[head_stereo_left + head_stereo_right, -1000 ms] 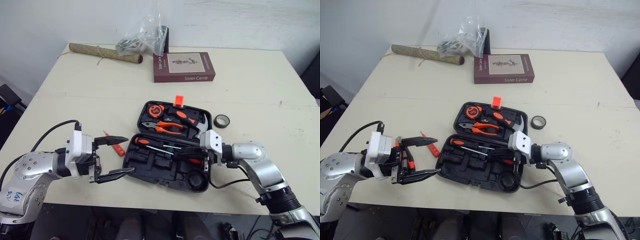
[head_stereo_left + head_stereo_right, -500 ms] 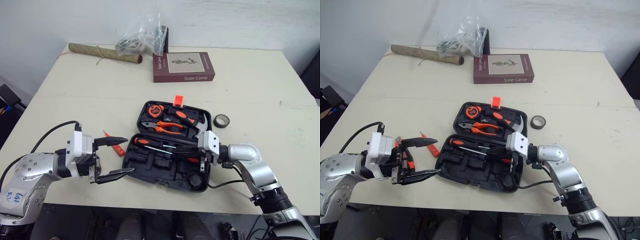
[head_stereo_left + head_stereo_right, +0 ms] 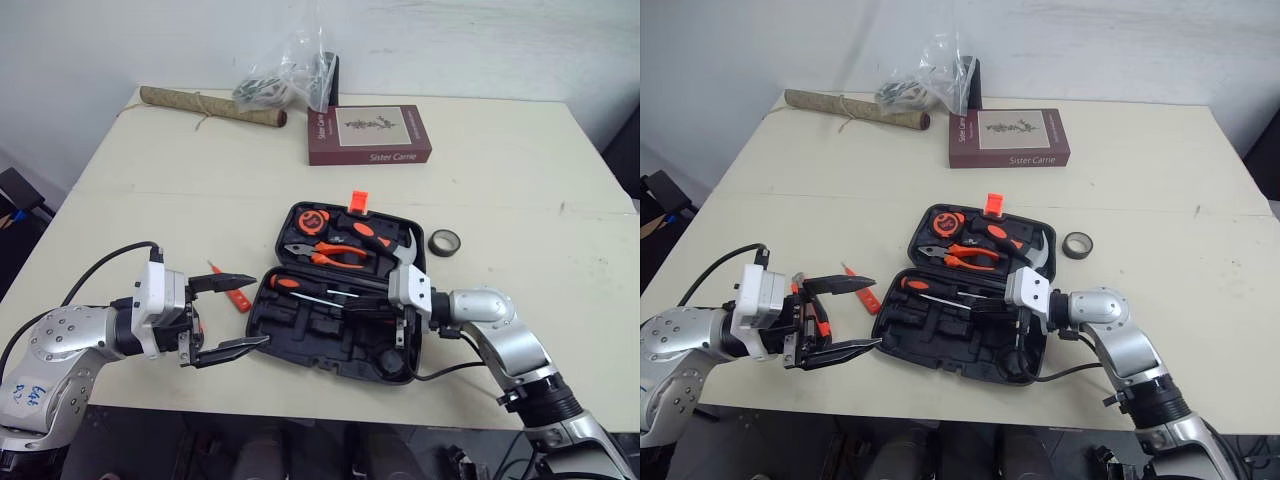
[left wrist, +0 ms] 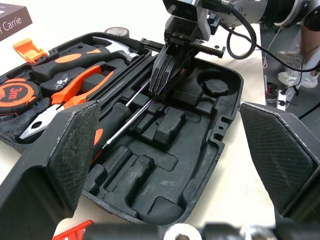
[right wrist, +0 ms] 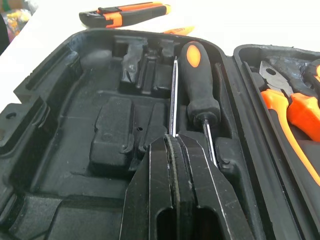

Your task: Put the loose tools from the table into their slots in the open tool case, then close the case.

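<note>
The black tool case (image 3: pixel 330 345) lies open mid-table. Its far half holds pliers (image 3: pixel 325 255), a tape measure (image 3: pixel 312 218) and a hammer (image 3: pixel 380 238). One black-and-orange screwdriver (image 5: pixel 199 95) is seated in the near half. My right gripper (image 3: pixel 352 300) hangs low over that half, shut on a second screwdriver whose thin shaft (image 5: pixel 173 95) sticks out past the fingertips (image 5: pixel 165 142), beside the seated one; its handle is hidden. An orange utility knife (image 3: pixel 230 292) lies on the table left of the case. My left gripper (image 3: pixel 258 311) stands open at the case's left edge, holding nothing.
A roll of tape (image 3: pixel 444 241) lies right of the case. At the back of the table are a maroon book (image 3: pixel 370 133), a clear plastic bag (image 3: pixel 285 80) and a rolled mat (image 3: pixel 210 105). An orange tab (image 3: pixel 358 201) sticks up at the case's far edge.
My right gripper has slid left over the near half of the case with the screwdriver; the orange handle seen earlier is now hidden. The left arm has not moved.
</note>
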You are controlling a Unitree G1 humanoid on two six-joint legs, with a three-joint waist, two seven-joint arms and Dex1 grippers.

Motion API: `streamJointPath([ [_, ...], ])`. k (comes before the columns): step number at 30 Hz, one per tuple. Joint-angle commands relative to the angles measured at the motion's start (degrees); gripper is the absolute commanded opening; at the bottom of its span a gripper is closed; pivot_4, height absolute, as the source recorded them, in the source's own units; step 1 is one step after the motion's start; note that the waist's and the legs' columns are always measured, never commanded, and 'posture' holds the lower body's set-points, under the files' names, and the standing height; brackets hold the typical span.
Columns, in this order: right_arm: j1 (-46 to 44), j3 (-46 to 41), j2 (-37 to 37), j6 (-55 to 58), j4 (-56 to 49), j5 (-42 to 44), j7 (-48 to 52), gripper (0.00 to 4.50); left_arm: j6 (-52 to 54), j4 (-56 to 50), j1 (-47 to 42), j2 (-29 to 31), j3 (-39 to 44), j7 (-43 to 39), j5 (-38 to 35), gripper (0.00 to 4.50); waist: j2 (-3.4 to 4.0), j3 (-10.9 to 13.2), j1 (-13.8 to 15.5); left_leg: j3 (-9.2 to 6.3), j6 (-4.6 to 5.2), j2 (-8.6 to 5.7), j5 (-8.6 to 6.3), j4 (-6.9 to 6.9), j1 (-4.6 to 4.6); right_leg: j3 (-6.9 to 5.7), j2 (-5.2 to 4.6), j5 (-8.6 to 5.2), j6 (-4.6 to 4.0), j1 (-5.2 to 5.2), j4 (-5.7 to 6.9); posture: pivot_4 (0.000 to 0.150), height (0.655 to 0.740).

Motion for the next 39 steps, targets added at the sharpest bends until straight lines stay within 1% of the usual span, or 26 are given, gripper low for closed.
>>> streamJointPath([
  [1, 2.26, 2.53, -2.68, 3.54, 2.04, -4.70, -0.64, 0.02, -0.77, -0.56, 0.19, 0.46, 0.52, -0.09, 0.15, 4.50, -0.11, -0.07, 0.14, -0.01, 0.00, 0.00, 0.00, 0.00, 0.02, 0.00, 0.00, 0.00, 0.00, 0.03, 0.00, 0.150, 0.7400],
  [6, 1.59, 5.41, -4.76, 15.84, -0.34, -7.23, -3.66, 0.02, -0.87, -0.85, 0.88, 0.44, 0.68, 0.06, 0.49, 4.50, -0.32, -0.45, 0.13, -0.05, 0.04, -0.01, -0.02, 0.01, 0.20, -0.01, -0.05, 0.00, 0.00, 0.24, -0.06, 0.150, 0.7400],
  [8, 1.44, 6.45, -5.26, 17.93, -1.46, -7.27, -3.66, 0.02, -0.88, -0.93, 1.08, 0.44, 0.64, 0.10, 0.61, 4.50, -0.34, -0.48, 0.15, -0.07, 0.05, -0.01, -0.05, -0.04, 0.44, -0.02, -0.06, -0.02, -0.03, 0.49, -0.12, 0.150, 0.7400],
  [9, 1.31, 7.00, -5.62, 19.48, -1.98, -7.36, -3.73, 0.02, -0.92, -0.93, 1.21, 0.46, 0.63, 0.08, 0.68, 4.50, -0.32, -0.53, 0.16, -0.09, 0.10, -0.01, -0.11, -0.14, 0.78, -0.03, -0.07, -0.04, -0.07, 0.86, -0.27, 0.150, 0.7400],
  [10, 1.16, 7.43, -5.77, 19.64, -2.23, -7.45, -3.75, 0.02, -0.98, -0.92, 1.37, 0.49, 0.64, 0.03, 0.75, 4.50, -0.30, -0.67, 0.16, -0.11, 0.33, -0.01, -0.35, -0.22, 0.95, -0.04, -0.08, -0.06, -0.11, 1.05, -0.39, 0.150, 0.7400],
  [14, 0.20, 9.15, -6.05, 24.02, -3.21, -8.02, -5.16, 0.02, -1.20, -0.88, 2.06, 0.58, 0.79, -0.13, 0.96, 4.50, -0.40, -0.97, 0.11, -0.18, 0.39, -0.01, -0.53, -0.21, 0.98, -0.04, -0.10, -0.09, -0.16, 1.10, -0.48, 0.150, 0.7400],
  [18, 1.00, 11.66, -8.34, 26.84, -4.15, -9.12, -4.74, 0.02, -1.13, -1.01, 2.49, 0.58, 0.94, -0.06, 1.02, 4.50, -0.34, -1.39, 0.17, -0.20, 0.40, -0.01, -0.55, -0.22, 0.98, -0.05, -0.12, -0.14, -0.26, 1.12, -0.50, 0.150, 0.7400],
  [21, 1.29, 11.63, -8.02, 28.44, -4.08, -8.73, -6.36, 0.02, -1.20, -0.75, 2.73, 0.56, 1.11, -0.13, 1.10, 4.50, -0.29, -1.64, 0.26, -0.36, 0.45, -0.05, -0.60, -0.21, 0.99, -0.05, -0.15, -0.17, -0.31, 1.24, -0.60, 0.150, 0.7400],
  [23, 1.11, 12.32, -8.14, 28.50, -3.24, -9.51, -6.82, 0.02, -1.14, -0.63, 2.80, 0.56, 1.12, -0.14, 1.11, 4.50, -0.12, -1.81, 0.23, -0.44, 0.47, -0.05, -0.61, -0.22, 1.02, -0.05, -0.14, -0.17, -0.31, 1.39, -0.80, 0.150, 0.7400],
  [24, 1.04, 12.60, -8.11, 28.74, -2.88, -9.74, -7.11, 0.02, -1.13, -0.54, 2.81, 0.56, 1.07, -0.16, 1.16, 4.50, -0.03, -1.90, 0.19, -0.49, 0.49, -0.05, -0.62, -0.24, 1.06, -0.09, -0.14, -0.16, -0.31, 1.50, -0.91, 0.150, 0.7400],
  [26, 0.85, 13.22, -8.27, 29.25, -2.64, -10.17, -7.52, 0.02, -0.91, -0.50, 2.82, 0.70, 0.87, -0.20, 1.26, 4.50, -0.08, -1.99, 0.17, -0.57, 0.50, -0.05, -0.68, -0.29, 1.24, -0.16, -0.14, -0.18, -0.33, 1.76, -1.04, 0.150, 0.7400],
  [30, -0.09, 15.11, -8.72, 32.27, -3.95, -10.76, -7.98, 0.02, -0.54, -0.39, 2.83, 0.86, 0.69, -0.30, 1.32, 4.50, -0.10, -2.16, 0.10, -0.59, 0.55, -0.05, -0.85, -0.36, 1.58, -0.14, -0.15, -0.34, -0.64, 2.11, -1.18, 0.150, 0.7400],
  [32, -0.18, 15.25, -9.24, 33.80, -5.36, -9.98, -7.30, 0.02, -0.35, -0.54, 2.89, 0.90, 0.60, -0.21, 1.34, 4.50, -0.09, -2.17, 0.14, -0.59, 0.55, -0.05, -0.87, -0.37, 1.62, -0.13, -0.15, -0.43, -0.79, 2.13, -1.19, 0.150, 0.7400],
  [36, -0.21, 13.91, -10.33, 34.95, -6.85, -7.98, -6.11, 0.02, -0.23, -0.38, 2.94, 0.84, 0.60, -0.14, 1.32, 4.50, -0.05, -2.18, 0.33, -0.63, 0.58, -0.06, -0.89, -0.41, 1.58, -0.12, -0.17, -0.45, -0.82, 2.12, -1.28, 0.150, 0.7400],
  [39, -0.15, 13.68, -11.12, 33.75, -4.84, -8.50, -5.63, 0.02, -0.47, 0.04, 3.05, 0.64, 0.43, -0.27, 1.47, 4.50, -0.03, -2.16, 0.45, -0.64, 0.62, -0.09, -0.92, -0.43, 1.54, -0.11, -0.19, -0.46, -0.85, 2.12, -1.39, 0.150, 0.7400],
])
